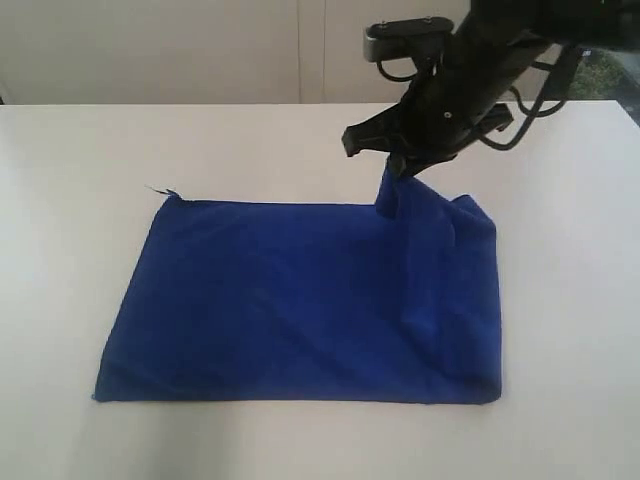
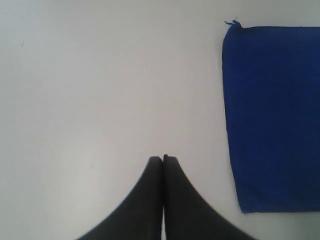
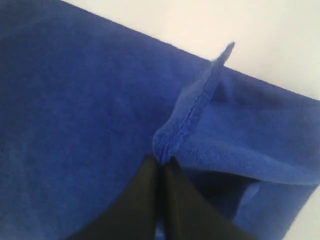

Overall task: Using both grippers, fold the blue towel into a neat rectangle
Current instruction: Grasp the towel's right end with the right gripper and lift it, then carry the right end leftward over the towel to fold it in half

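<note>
The blue towel [image 1: 290, 300] lies spread on the white table, its far right corner pulled up off the surface. My right gripper [image 1: 398, 168] is shut on that raised corner, which hangs from it in a fold. In the right wrist view the black fingertips [image 3: 161, 162] pinch the towel's stitched edge [image 3: 192, 112]. My left gripper [image 2: 163, 159] is shut with nothing between its fingers, hovering over bare table beside the towel's short end [image 2: 272, 115]. It does not show in the exterior view.
The white table [image 1: 80, 160] extends on all sides of the towel. A pale wall runs behind the table's far edge. A loose thread sticks out at the towel's far left corner [image 1: 165, 191].
</note>
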`<move>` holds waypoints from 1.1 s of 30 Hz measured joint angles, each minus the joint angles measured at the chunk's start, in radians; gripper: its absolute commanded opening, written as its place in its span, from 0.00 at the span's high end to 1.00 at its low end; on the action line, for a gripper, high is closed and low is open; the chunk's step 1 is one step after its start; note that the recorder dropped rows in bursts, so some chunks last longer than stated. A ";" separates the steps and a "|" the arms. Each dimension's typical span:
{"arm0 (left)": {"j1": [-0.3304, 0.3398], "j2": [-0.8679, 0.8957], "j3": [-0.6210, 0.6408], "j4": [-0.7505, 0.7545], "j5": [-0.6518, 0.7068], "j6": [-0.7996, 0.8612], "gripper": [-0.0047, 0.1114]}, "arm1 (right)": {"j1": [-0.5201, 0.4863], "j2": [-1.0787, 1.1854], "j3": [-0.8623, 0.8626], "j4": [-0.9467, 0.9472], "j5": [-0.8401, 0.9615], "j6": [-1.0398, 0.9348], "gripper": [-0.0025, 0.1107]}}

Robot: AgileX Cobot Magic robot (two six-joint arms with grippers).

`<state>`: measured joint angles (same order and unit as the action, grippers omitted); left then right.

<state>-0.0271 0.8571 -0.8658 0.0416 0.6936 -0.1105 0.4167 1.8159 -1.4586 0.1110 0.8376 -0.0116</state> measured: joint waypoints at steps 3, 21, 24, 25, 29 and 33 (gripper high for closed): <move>0.000 0.000 0.000 0.000 0.000 0.000 0.96 | 0.024 0.022 -0.015 0.007 -0.007 0.000 0.98; 0.000 0.000 0.000 0.000 0.000 0.000 0.96 | 0.056 0.035 -0.180 0.205 0.061 -0.145 0.98; 0.000 0.000 0.000 0.000 0.000 0.000 0.96 | 0.087 0.035 -0.195 0.220 0.062 -0.160 0.98; 0.000 0.000 0.000 0.000 0.000 0.000 0.96 | 0.096 0.035 -0.197 0.222 0.058 -0.166 0.98; 0.000 0.000 0.000 0.000 0.000 0.000 0.96 | 0.134 0.044 -0.226 0.228 0.056 -0.174 0.98; 0.000 0.000 0.000 0.000 0.000 0.000 0.96 | 0.162 0.077 -0.276 0.232 0.052 -0.174 0.98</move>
<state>-0.0271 0.8571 -0.8658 0.0416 0.6936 -0.1105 0.5791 1.8932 -1.7346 0.3431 0.8893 -0.1854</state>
